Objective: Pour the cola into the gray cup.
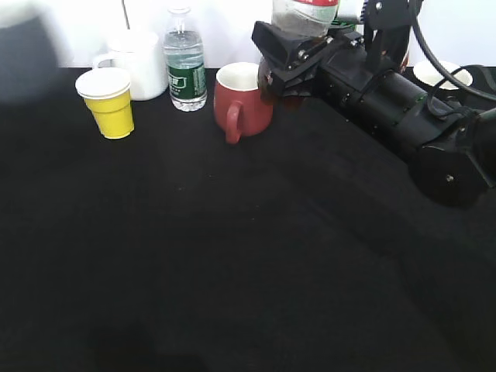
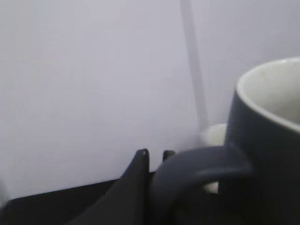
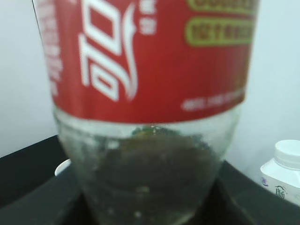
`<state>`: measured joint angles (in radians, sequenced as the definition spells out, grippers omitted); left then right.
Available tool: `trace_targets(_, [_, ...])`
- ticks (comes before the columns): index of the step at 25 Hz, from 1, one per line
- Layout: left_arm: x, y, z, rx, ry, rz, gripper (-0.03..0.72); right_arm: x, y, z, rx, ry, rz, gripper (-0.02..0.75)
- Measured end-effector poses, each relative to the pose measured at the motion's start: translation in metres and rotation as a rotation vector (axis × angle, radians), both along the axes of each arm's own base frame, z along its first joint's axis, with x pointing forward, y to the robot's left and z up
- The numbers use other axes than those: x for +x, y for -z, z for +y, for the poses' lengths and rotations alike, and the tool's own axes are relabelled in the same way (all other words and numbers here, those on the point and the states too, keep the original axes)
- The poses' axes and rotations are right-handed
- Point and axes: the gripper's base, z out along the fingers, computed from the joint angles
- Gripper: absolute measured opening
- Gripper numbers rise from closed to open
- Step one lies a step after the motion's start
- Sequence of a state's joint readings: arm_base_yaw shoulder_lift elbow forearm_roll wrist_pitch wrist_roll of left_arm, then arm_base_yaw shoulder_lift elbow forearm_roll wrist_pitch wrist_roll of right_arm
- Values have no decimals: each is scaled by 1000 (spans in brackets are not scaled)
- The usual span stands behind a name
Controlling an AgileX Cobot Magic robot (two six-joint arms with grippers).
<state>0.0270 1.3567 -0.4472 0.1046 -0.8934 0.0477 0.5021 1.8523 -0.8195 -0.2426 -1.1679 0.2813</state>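
Observation:
The cola bottle (image 3: 145, 70) fills the right wrist view: red label with white lettering, clear lower body with dark liquid at the bottom. My right gripper (image 1: 288, 66) is shut on the bottle (image 1: 306, 15) and holds it upright at the back of the table, just right of a red mug. The gray cup (image 2: 262, 154), with a white inside, shows close up in the left wrist view. My left gripper (image 2: 153, 154) is shut on its squarish handle. In the exterior view the gray cup is only a dark blur at the top left corner.
On the black table stand a yellow paper cup (image 1: 108, 101), a white mug (image 1: 139, 62), a water bottle with a green label (image 1: 184, 66) and the red mug (image 1: 242, 97). A white cup (image 1: 438, 74) sits behind my right arm. A small white bottle (image 3: 283, 173) stands at the right.

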Motion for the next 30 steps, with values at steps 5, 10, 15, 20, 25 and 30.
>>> trace_targets(5, [42,29,43,-17,-141,54,52,0,0,0,0,0,2,385])
trace_targets(10, [105,94,55,-49,-152,115,52,0,0,0,1,3,6,385])
trace_targets(15, [145,114,49,-35,-90,130,52,0,0,0,1,4,6,385])
trace_targets(20, [170,131,44,4,-28,169,52,0,0,0,1,4,7,385])
trace_targets(25, [172,136,44,-15,-23,164,184,0,0,0,1,5,7,385])
trace_targets(30, [152,128,41,-29,-29,182,388,1,0,-1,1,9,7,385])
